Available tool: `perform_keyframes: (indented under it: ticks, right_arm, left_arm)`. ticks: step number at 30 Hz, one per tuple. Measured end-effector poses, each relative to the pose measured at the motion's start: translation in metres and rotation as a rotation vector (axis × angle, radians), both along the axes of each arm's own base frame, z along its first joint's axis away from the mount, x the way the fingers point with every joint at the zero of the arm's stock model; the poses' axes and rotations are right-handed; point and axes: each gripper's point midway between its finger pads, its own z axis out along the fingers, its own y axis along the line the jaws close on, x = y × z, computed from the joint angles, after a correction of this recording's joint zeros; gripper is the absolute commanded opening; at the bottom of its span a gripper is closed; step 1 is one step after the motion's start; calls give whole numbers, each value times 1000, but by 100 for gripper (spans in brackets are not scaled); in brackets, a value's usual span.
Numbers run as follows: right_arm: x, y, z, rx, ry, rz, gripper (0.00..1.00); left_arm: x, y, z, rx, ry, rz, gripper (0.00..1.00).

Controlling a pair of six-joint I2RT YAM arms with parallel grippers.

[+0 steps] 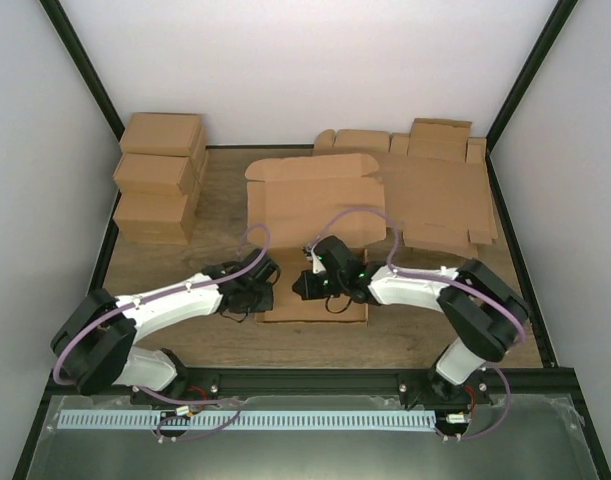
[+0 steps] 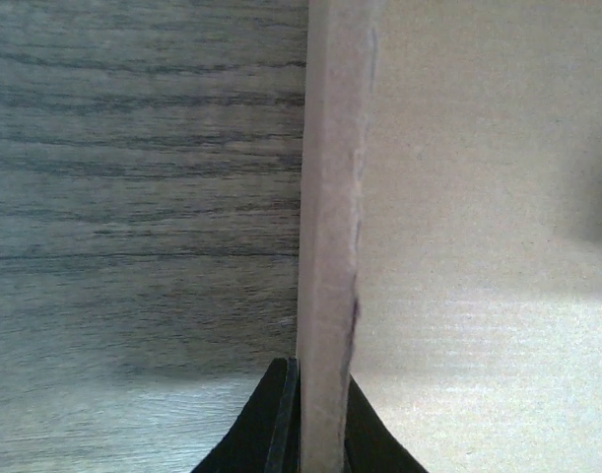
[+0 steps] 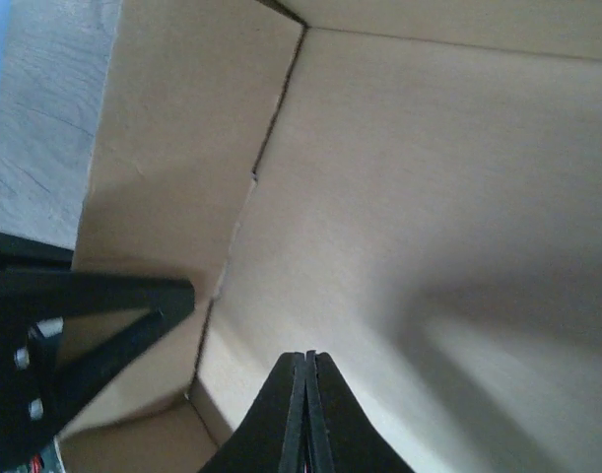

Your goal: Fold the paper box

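- Grip status: my left gripper (image 2: pixel 317 389) was clamped on a side flap (image 2: pixel 330 197) of the paper box (image 1: pixel 310 200), holding it upright.
- My right gripper (image 3: pixel 307 365) was closed on nothing, tips close to the inner panel.
- The box lay mid-table (image 1: pixel 225 345), its near end between both grippers.
- Step in hand, by my judgement: raising the left wall. The next move called for creasing it firmly at its base.
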Motion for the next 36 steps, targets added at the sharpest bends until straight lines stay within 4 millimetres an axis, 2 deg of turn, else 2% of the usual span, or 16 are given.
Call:
perform_keyframes:
  ticks: [10, 15, 19, 27, 31, 36]
  right_arm:
    - [-6, 57, -32, 60, 103, -22, 1]
    - [-4, 63, -48, 68, 127, -44, 1]
    - [-1, 68, -50, 94, 131, -55, 1]
    - [5, 75, -51, 132, 117, -53, 1]
    - [5, 76, -51, 137, 116, -51, 1]
    - [5, 76, -51, 137, 112, -48, 1]
  left_arm:
    - [-3, -11, -9, -23, 25, 3, 17]
    - [-4, -15, -11, -40, 33, 4, 26]
    - [-5, -15, -11, -42, 41, 5, 34]
    - [-14, -10, -11, -23, 70, 3, 61]
    - [-15, -6, 1, -27, 49, 5, 72]
    - [-9, -2, 31, -53, -1, 13, 76]
